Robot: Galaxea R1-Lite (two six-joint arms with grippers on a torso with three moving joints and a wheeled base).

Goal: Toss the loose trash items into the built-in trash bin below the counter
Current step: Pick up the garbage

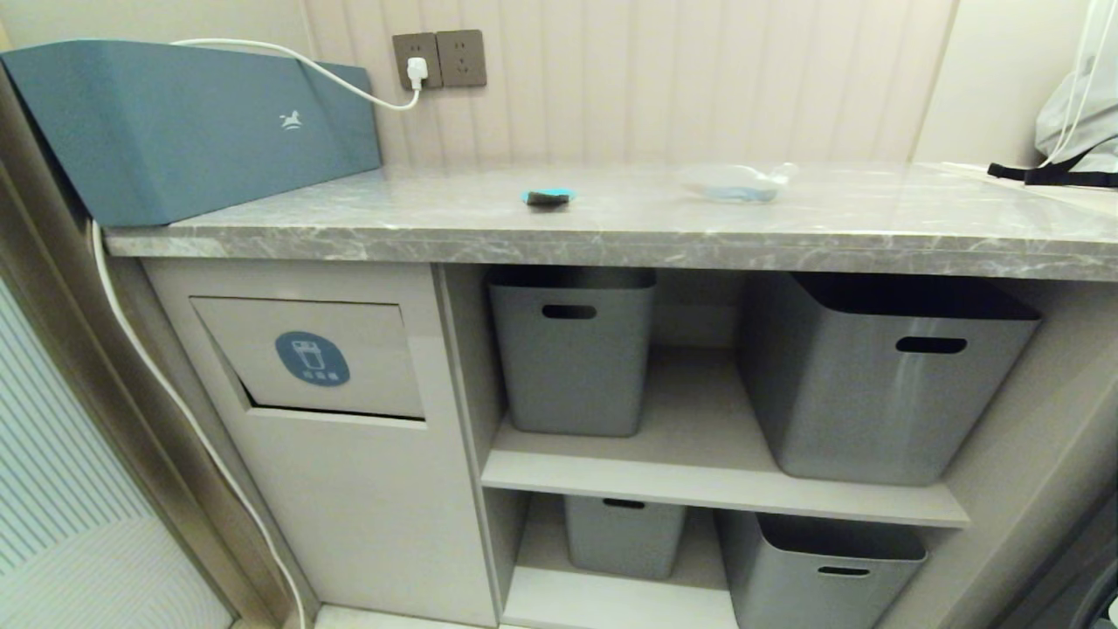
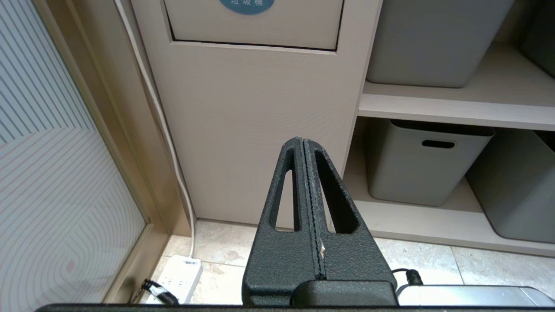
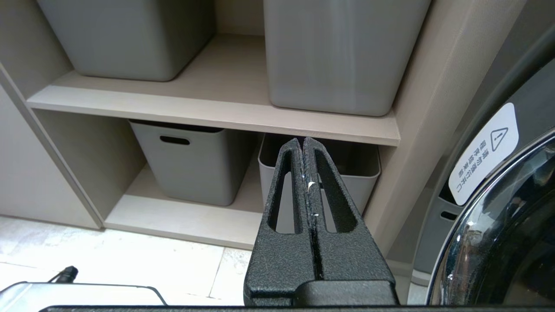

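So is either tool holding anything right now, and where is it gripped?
Nothing is held. The left tool and right tool are both shut and empty, low before the cabinet.

we see soft, even indoor light with a slight green cast. the bench (image 1: 611,229) top carries a pale sheen toward the right of the head view. deep shadow fills the grey tubs (image 1: 882,376) under its front edge. straight lines bow at the frame edges. in the right wrist view, glare streaks the chrome rim (image 3: 490,225) at lower right.
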